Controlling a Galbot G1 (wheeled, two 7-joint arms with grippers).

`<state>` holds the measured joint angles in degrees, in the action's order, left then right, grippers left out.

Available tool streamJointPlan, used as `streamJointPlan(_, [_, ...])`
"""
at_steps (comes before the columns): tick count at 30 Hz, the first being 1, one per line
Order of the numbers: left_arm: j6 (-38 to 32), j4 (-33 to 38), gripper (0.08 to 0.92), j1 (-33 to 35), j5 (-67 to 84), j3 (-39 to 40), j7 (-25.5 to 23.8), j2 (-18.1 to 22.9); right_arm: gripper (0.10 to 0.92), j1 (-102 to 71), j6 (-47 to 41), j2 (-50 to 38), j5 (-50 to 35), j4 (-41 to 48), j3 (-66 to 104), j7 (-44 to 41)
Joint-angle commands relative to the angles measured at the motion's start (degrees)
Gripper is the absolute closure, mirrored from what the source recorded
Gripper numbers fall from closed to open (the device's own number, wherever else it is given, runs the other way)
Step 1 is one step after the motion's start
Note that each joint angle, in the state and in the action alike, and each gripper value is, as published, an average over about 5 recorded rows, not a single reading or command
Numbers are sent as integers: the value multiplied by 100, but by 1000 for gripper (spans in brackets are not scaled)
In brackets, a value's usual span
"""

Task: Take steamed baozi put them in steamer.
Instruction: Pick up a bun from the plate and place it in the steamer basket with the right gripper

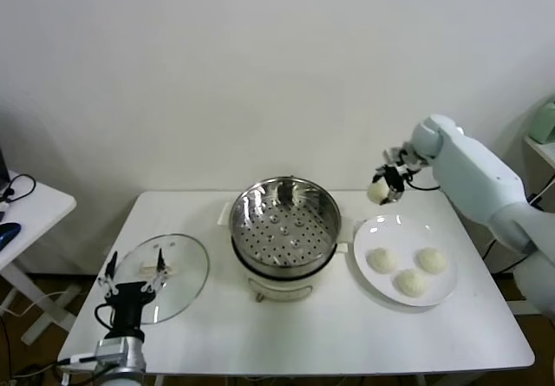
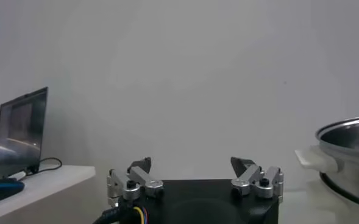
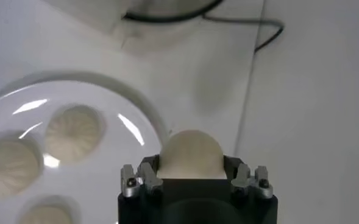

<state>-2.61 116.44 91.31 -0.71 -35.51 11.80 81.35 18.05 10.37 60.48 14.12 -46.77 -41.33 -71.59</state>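
Note:
My right gripper [image 1: 382, 187] hangs above the far edge of the white plate [image 1: 371, 230], shut on one cream-white baozi [image 1: 377, 193]. In the right wrist view that baozi [image 3: 191, 154] fills the gap between the jaws, with the plate [image 3: 136, 119] below. Three more baozi [image 1: 382, 259] [image 1: 431, 259] [image 1: 411, 283] lie on the plate. The steel steamer [image 1: 284, 223] stands empty at the table's middle, left of the plate. My left gripper [image 1: 135, 266] is parked open over the glass lid, holding nothing, as the left wrist view [image 2: 191, 168] shows.
A round glass lid [image 1: 178, 273] lies flat at the table's left. A side table with a laptop [image 2: 21, 131] and mouse stands further left. A black cable [image 3: 252, 33] runs behind the steamer. The steamer's rim and handle [image 2: 316, 159] show in the left wrist view.

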Motion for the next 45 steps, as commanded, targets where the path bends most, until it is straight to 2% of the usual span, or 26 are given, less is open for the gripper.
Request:
streamJointPlan(1, [-20, 2, 177, 31, -74, 10, -30, 10, 338, 1161, 303, -1, -44, -1953, -1255, -203])
streamJointPlan(7, [-12, 10, 177, 32, -93, 19, -40, -1, 338, 1188, 458, 286, 370, -2912, -1579, -232])
streamJointPlan(11, [-20, 15, 177, 54, -98, 9, -47, -16, 338, 969, 675, 544, 911, -3120, -1640, -230])
streamJointPlan(20, [-37, 44, 177, 112, -91, -28, -64, -21, 338, 286, 1147, 1216, 1947, -2550, -1536, -152])
streamJointPlan(29, [-63, -7, 177, 82, -76, -16, -70, 21, 338, -16, 1301, 1470, 2273, -2054, -1634, -76])
streamJointPlan(45, [-96, -45, 177, 104, -50, -30, -59, 55, 336, -240, 1387, 1662, 2511, -1718, -1519, -12])
